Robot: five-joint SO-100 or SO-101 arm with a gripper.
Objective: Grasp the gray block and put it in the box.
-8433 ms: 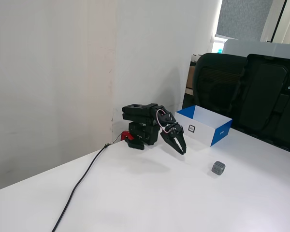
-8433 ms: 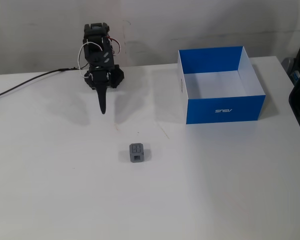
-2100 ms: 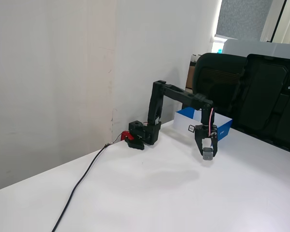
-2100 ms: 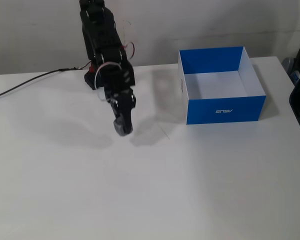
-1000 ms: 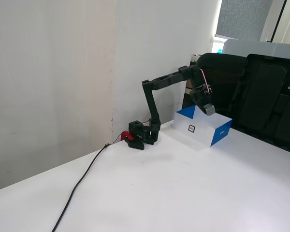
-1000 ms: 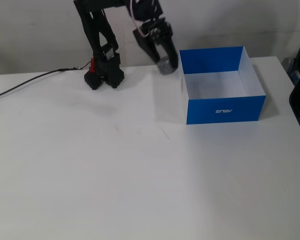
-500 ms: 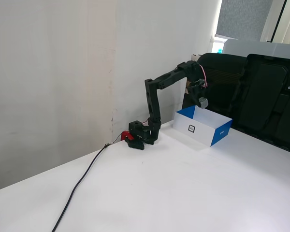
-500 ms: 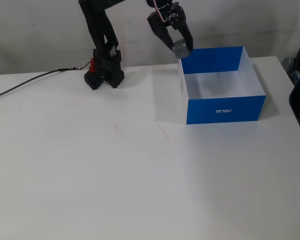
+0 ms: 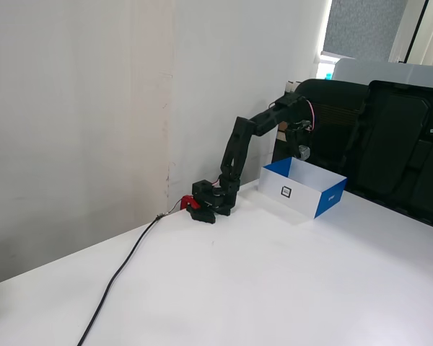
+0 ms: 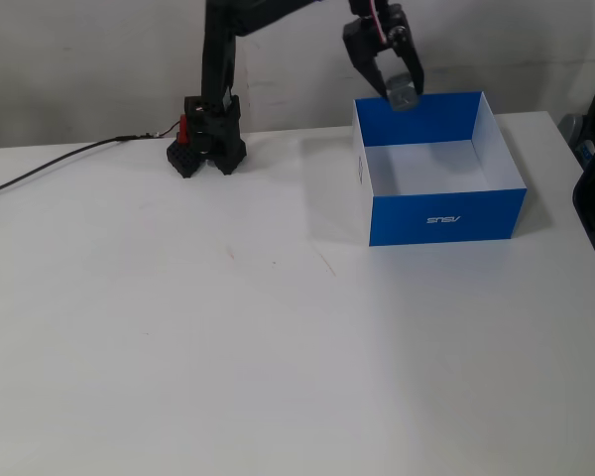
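Note:
The gray block (image 10: 404, 94) is a small dark-gray cube held between the jaw tips of my gripper (image 10: 401, 89). It hangs over the far-left part of the box (image 10: 446, 216), above its rim. The box is open-topped, blue on the ends and white inside, and it looks empty. In the other fixed view the gripper (image 9: 302, 148) points down with the block (image 9: 303, 153) at its tips, just above the box (image 9: 307, 200), whose white long side carries a small square label.
The arm's base (image 10: 206, 149) stands to the left of the box by the wall, and a black cable (image 10: 50, 164) runs left from it across the white table. Black chair backs (image 9: 390, 144) stand close behind the box.

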